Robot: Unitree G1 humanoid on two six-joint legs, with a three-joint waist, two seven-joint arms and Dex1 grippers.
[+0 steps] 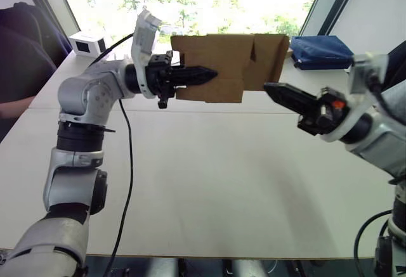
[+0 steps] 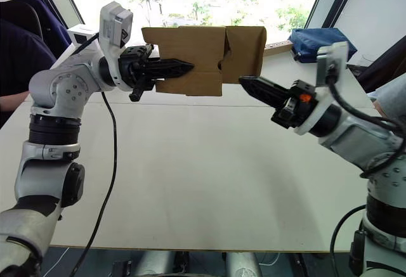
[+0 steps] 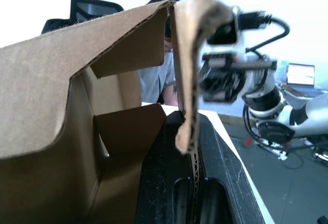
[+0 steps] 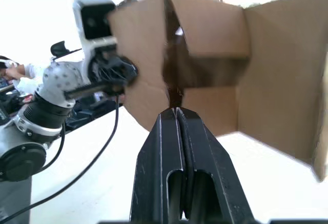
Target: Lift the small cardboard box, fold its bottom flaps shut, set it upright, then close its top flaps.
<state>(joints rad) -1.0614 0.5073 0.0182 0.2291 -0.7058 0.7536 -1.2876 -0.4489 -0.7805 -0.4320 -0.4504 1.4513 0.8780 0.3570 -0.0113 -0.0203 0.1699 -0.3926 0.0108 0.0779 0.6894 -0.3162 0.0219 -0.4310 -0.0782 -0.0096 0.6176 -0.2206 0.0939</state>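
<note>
High above the white table (image 1: 209, 175), the left pincer (image 1: 206, 73) has its two black fingers pressed together on one wall of the small cardboard box (image 1: 228, 64), the cardboard pinched between them, as the left wrist view shows close up (image 3: 187, 131). That box hangs in mid-air well clear of the tabletop, lying on its side, with its flaps (image 4: 212, 29) loose and splayed around an open end that faces the right arm. At about four o'clock from the box, the right pincer (image 2: 248, 83) has its fingers closed flat against each other with nothing between them; its tip sits just at the box's lower edge, near the open end, though I cannot tell whether it actually touches. Out at ten o'clock, on the table's far corner, stands a small white box (image 1: 87, 42). At two o'clock, by the window, lies a blue bundle (image 1: 320, 52). A black cable (image 1: 129, 163) droops from the left arm across the table.
</note>
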